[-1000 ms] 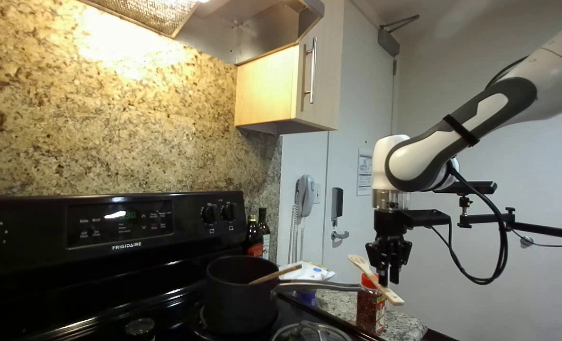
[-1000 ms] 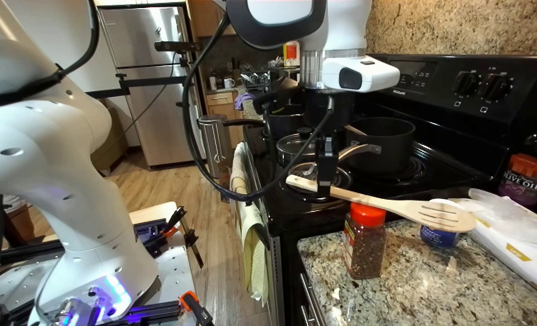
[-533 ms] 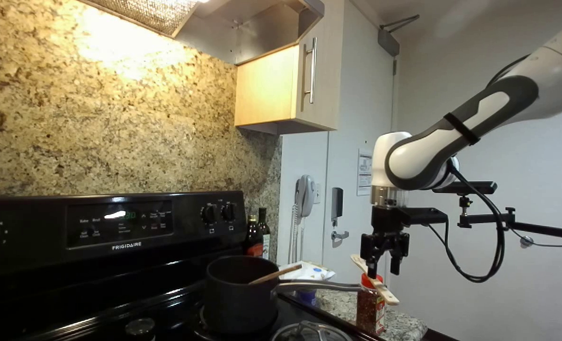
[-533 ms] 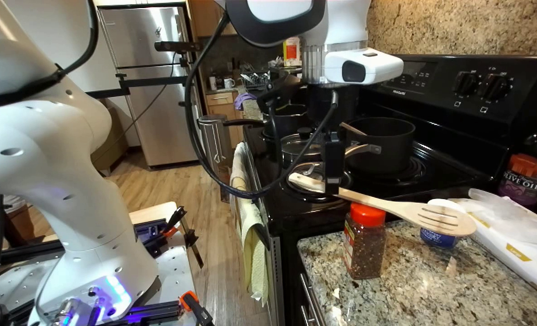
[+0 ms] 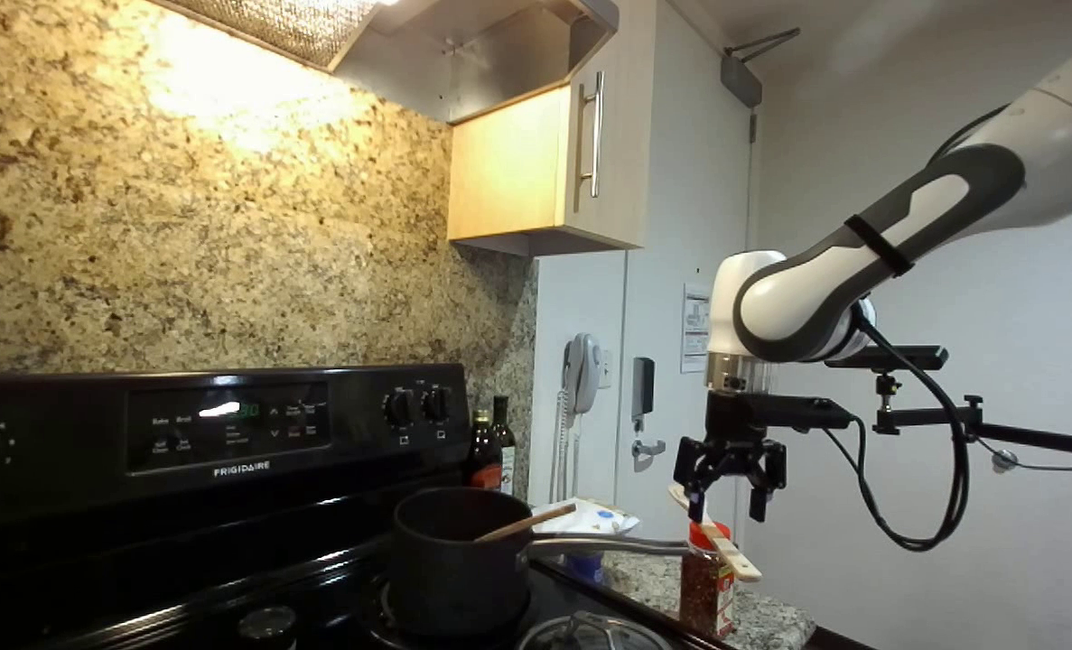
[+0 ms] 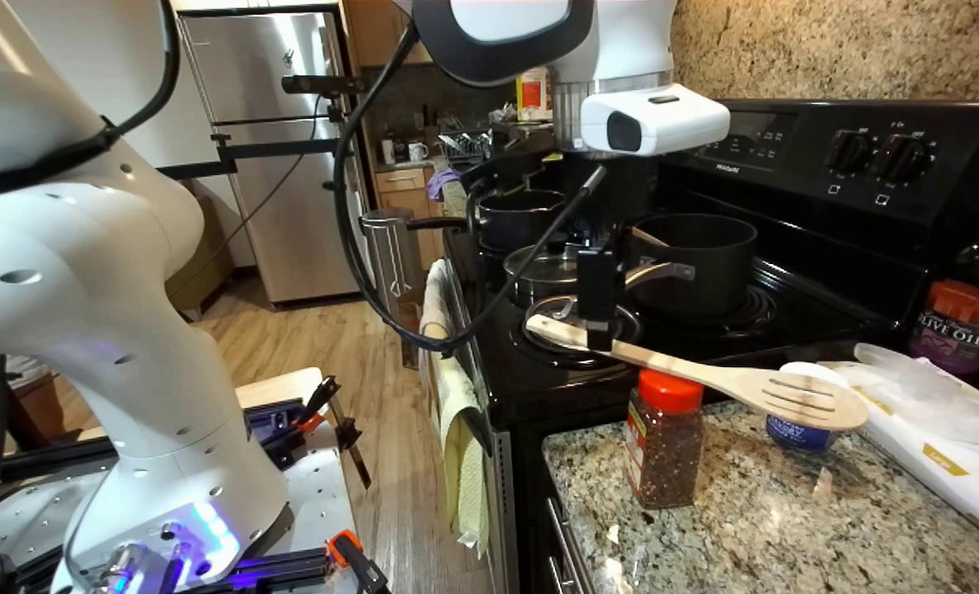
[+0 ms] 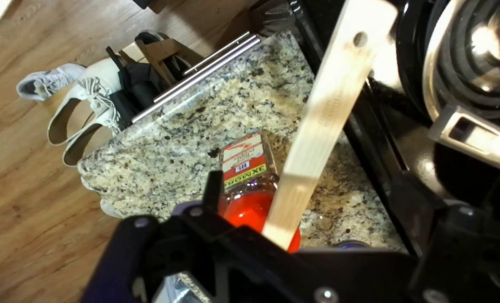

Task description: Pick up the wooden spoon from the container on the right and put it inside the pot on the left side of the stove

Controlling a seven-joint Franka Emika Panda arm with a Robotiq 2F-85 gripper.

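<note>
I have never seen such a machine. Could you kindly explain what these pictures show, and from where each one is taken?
This is a robot arm ending in a two-fingered end effector. Two views are taken from outside the robot, from different places; the third looks down from its wrist. On the counter stand a red-capped jar and a blue tub; a wooden spoon appears to rest across the jar. On the stove, a dark saucepan has another wooden utensil sticking out of it. Nothing is held: in the wrist view the fingers stand apart, on either side of the wooden spoon.
</note>
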